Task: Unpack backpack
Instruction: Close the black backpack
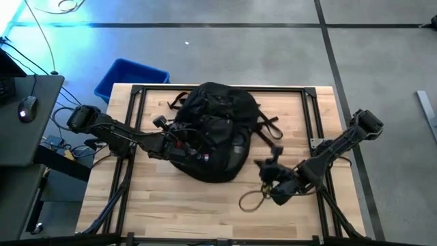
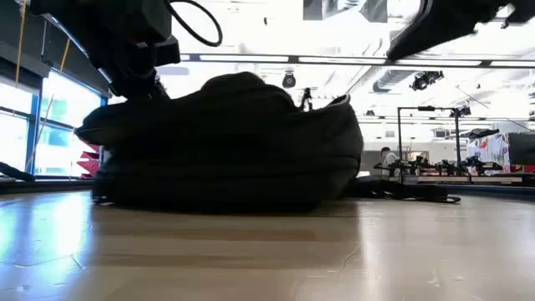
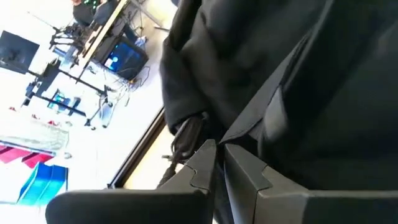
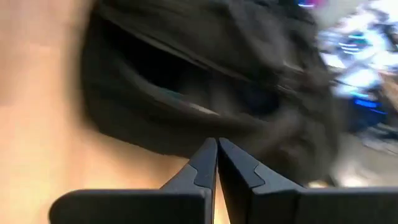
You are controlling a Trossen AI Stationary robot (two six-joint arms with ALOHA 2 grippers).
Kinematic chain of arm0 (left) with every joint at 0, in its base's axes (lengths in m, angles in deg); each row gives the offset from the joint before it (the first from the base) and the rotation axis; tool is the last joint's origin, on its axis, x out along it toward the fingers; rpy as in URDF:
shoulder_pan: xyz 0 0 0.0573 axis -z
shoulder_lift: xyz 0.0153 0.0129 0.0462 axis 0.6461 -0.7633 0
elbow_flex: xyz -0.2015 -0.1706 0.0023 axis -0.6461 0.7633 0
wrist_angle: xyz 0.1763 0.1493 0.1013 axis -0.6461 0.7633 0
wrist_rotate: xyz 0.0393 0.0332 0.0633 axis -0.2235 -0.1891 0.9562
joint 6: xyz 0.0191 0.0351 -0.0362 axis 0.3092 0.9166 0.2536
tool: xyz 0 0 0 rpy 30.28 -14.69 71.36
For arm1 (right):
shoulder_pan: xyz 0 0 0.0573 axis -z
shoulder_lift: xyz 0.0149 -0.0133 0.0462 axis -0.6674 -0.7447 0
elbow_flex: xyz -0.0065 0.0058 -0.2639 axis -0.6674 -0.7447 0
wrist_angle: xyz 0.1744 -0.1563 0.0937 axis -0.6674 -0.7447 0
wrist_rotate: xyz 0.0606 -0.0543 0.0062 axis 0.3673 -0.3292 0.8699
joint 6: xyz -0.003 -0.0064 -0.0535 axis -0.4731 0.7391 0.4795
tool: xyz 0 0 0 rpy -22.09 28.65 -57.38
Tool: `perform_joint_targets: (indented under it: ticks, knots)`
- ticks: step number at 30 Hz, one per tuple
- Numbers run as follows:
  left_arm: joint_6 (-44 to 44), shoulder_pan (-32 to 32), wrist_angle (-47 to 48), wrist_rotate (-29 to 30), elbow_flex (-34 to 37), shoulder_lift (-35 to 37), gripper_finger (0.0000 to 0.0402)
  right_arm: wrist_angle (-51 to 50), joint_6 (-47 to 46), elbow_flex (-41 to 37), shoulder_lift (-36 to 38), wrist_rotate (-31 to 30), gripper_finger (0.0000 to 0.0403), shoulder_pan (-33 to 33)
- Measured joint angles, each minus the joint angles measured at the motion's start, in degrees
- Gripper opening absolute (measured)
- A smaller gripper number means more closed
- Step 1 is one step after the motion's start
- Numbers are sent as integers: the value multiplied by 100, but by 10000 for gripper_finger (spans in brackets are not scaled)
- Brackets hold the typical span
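The black backpack point(image 1: 215, 130) lies flat on the middle of the wooden table, and it fills the low view as a dark mound point(image 2: 234, 142). My left gripper point(image 1: 183, 139) is shut at the backpack's left side. In its wrist view the fingertips point(image 3: 219, 148) meet on a fold of black fabric beside a zip pull point(image 3: 186, 134). My right gripper point(image 1: 261, 164) is shut with nothing in it. It hangs over bare table just off the backpack's near right side, pointing at the backpack point(image 4: 205, 81). My left gripper's shut fingertips point(image 3: 208, 152) lie against a fold of the backpack's black fabric point(image 3: 239, 127) on its left side. The fingers come in slanting down from the table's left. I cannot tell whether any fabric is caught between them. The backpack rests on the table.
A tan cable loop point(image 1: 251, 199) hangs from my right arm near the gripper. The backpack's straps point(image 1: 270, 126) trail toward the right. Black frame rails point(image 1: 136, 102) run along the table's edges. A blue bin point(image 1: 130, 76) stands beyond the far left corner.
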State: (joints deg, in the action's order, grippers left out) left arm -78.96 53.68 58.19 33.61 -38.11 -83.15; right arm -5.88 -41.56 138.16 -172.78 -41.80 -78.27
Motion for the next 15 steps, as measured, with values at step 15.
perform_joint_targets:
  ticks: [15]
  knots:
    - [1354,404,-792,-279,0,16,9,1447,2621,-405,887,2990,82,2519]
